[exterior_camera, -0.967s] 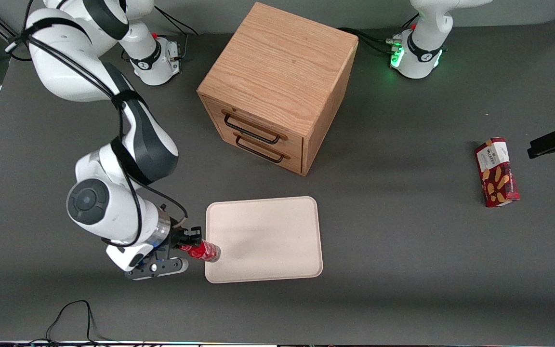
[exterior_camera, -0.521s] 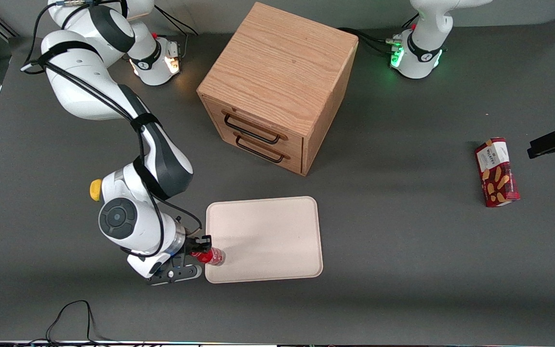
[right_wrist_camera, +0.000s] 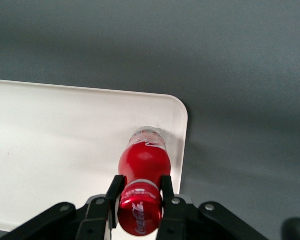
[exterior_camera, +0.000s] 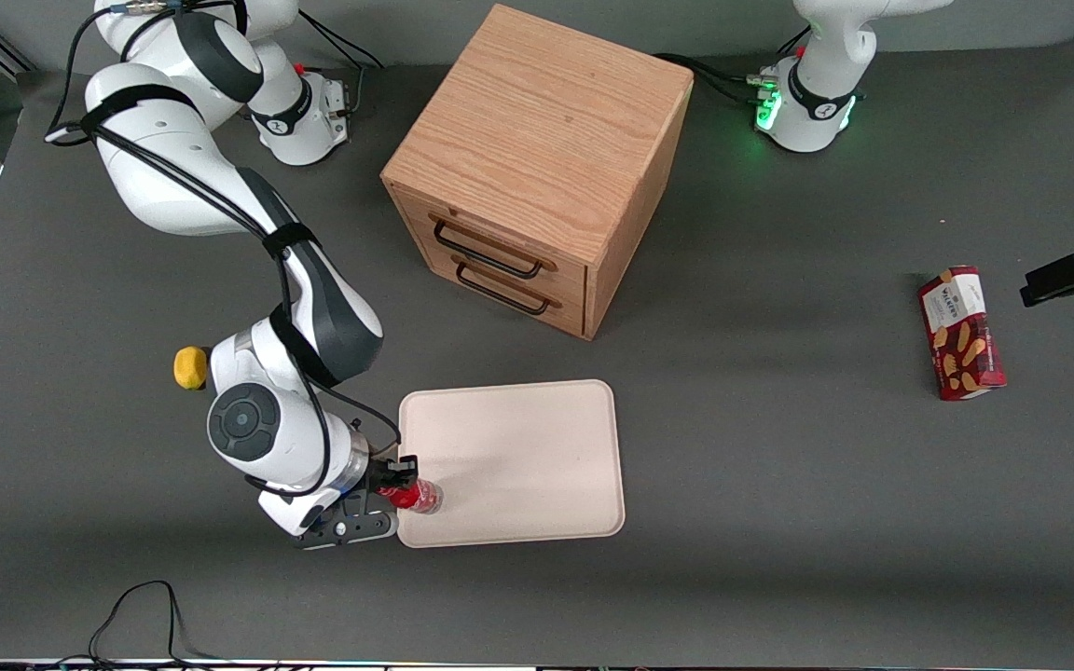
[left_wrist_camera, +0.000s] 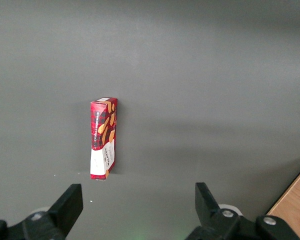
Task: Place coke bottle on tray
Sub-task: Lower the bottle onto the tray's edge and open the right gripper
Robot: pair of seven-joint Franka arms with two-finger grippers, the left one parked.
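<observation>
My right gripper (exterior_camera: 397, 483) is shut on the neck of the coke bottle (exterior_camera: 417, 496), a slim red bottle with a red cap. It holds the bottle over the tray (exterior_camera: 518, 447), a large cream tray with rounded corners, at the tray's corner nearest the working arm and the front camera. In the right wrist view the gripper (right_wrist_camera: 140, 192) pinches the coke bottle (right_wrist_camera: 144, 162) just under the cap, and the silvery base points down at the tray (right_wrist_camera: 55, 145) close to its rim. I cannot tell whether the base touches the tray.
A wooden two-drawer cabinet (exterior_camera: 537, 158) stands farther from the front camera than the tray. A red biscuit box (exterior_camera: 961, 333) lies toward the parked arm's end of the table and shows in the left wrist view (left_wrist_camera: 104, 137). A yellow lemon-like object (exterior_camera: 188, 367) sits beside the working arm.
My right gripper has lowered the coke bottle at the tray's corner, and the arm has uncovered the yellow object.
</observation>
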